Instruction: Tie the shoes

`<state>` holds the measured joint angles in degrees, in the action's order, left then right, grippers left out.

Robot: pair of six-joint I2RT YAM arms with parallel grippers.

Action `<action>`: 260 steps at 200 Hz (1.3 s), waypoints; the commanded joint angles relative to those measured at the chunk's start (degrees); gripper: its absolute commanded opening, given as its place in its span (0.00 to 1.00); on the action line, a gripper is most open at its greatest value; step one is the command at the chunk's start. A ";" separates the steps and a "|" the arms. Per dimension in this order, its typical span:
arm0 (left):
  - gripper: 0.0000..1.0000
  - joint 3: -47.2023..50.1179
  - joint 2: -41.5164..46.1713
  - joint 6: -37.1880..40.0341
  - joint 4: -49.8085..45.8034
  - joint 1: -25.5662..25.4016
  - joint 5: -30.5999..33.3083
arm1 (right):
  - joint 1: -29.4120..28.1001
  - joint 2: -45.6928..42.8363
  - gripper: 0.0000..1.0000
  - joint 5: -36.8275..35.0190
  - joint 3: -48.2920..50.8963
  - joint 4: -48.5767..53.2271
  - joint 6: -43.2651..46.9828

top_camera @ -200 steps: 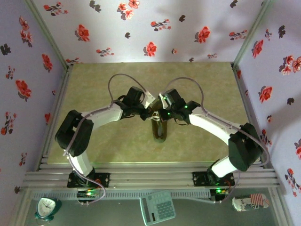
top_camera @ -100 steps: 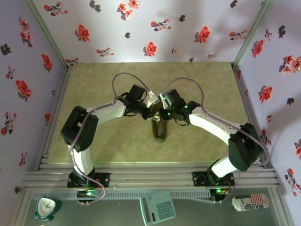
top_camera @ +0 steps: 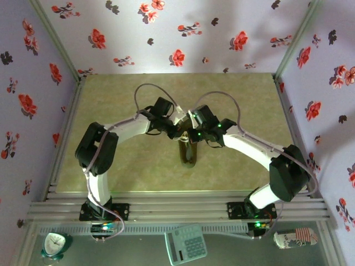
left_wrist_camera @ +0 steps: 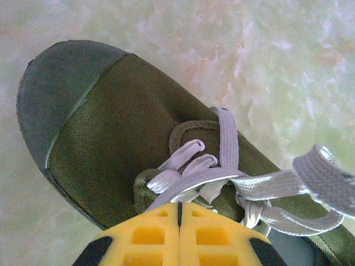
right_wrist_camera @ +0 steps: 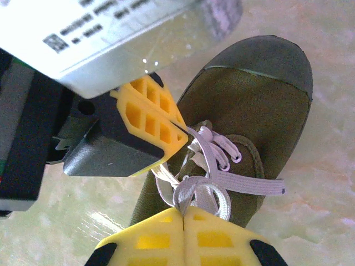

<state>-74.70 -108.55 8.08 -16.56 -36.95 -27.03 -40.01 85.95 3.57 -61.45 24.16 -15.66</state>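
While the top view gives both arms folded inward, elbows out, wrists meeting over the small olive-green canvas sneaker (top_camera: 189,157) at mid pale-green tabletop (top_camera: 111,111), heel end twd the bases, the wrist cams add grip detail. Left wrist cam: left tool (left_wrist_camera: 178,206), yellow pads pressed together, clenched on a strand of the long white laces (left_wrist_camera: 222,180). Right wrist cam: right tool (right_wrist_camera: 183,211) likewise clenched on a lace loop, w/ left tool just beside it over the eyelets.
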 commanded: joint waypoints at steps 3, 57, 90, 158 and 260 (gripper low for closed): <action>0.01 -2.90 -1.74 3.73 -6.16 0.39 -0.39 | 0.30 0.68 0.00 -0.37 -1.74 0.89 -0.16; 0.01 -6.87 -4.06 8.11 -13.21 0.47 -1.20 | 0.36 0.90 0.00 -0.06 -1.82 0.88 -0.13; 0.01 -6.21 -3.00 9.58 -13.77 0.47 -1.62 | 0.31 1.23 0.00 0.03 -1.79 0.88 -0.16; 0.04 -4.93 -2.11 10.56 -12.98 0.47 -2.41 | 0.34 1.76 0.00 0.56 -1.88 0.80 -0.29; 0.29 -4.05 -2.19 11.79 -12.71 0.39 -3.21 | 0.37 1.85 0.00 0.43 -1.82 0.89 -0.25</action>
<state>-79.42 -111.90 18.61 -28.36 -36.95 -28.77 -39.97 87.31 3.62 -61.80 24.36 -15.66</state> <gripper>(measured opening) 0.277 0.063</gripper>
